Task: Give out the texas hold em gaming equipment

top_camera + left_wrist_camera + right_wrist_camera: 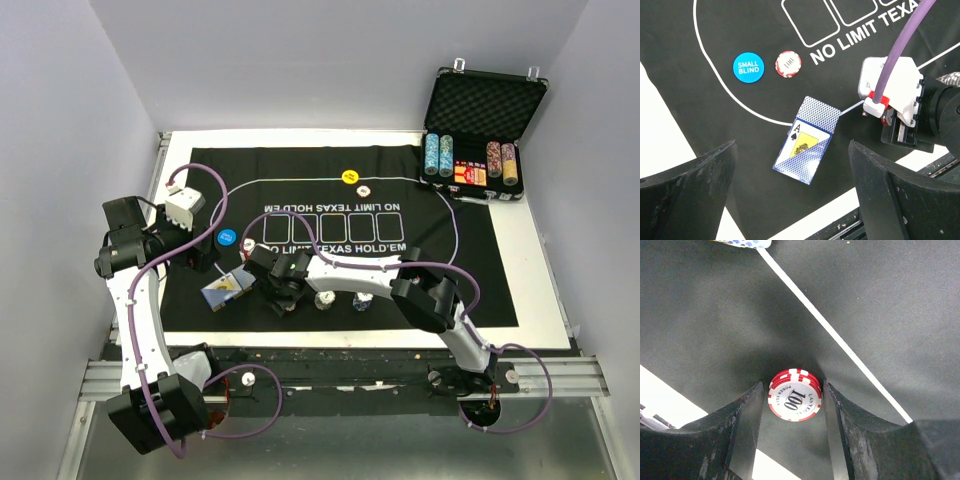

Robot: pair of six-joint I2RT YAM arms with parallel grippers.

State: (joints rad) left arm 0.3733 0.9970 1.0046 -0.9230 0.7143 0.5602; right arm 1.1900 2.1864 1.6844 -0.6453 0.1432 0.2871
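My right gripper [283, 297] is low over the mat's near edge. In the right wrist view its gripper [793, 390] has both fingers close against a red-and-white "100" chip stack [794, 401] that rests on the felt. The blue deck box [226, 290] with an ace on it lies just left of it. My left gripper [205, 257] is open and empty. In the left wrist view its gripper [791, 165] hangs above the deck box [807, 140]. The blue "small blind" disc [748, 67] and another red chip stack [788, 63] lie beyond. A yellow disc [349, 177] lies at the far side.
The black felt mat [480, 290] covers most of the table. Two chip stacks [325, 300] [362, 300] stand near its front edge, and one chip [362, 189] lies by the yellow disc. An open black case [482, 130] with chip rows stands at the back right. My right arm's wrist [895, 95] is close to my left gripper.
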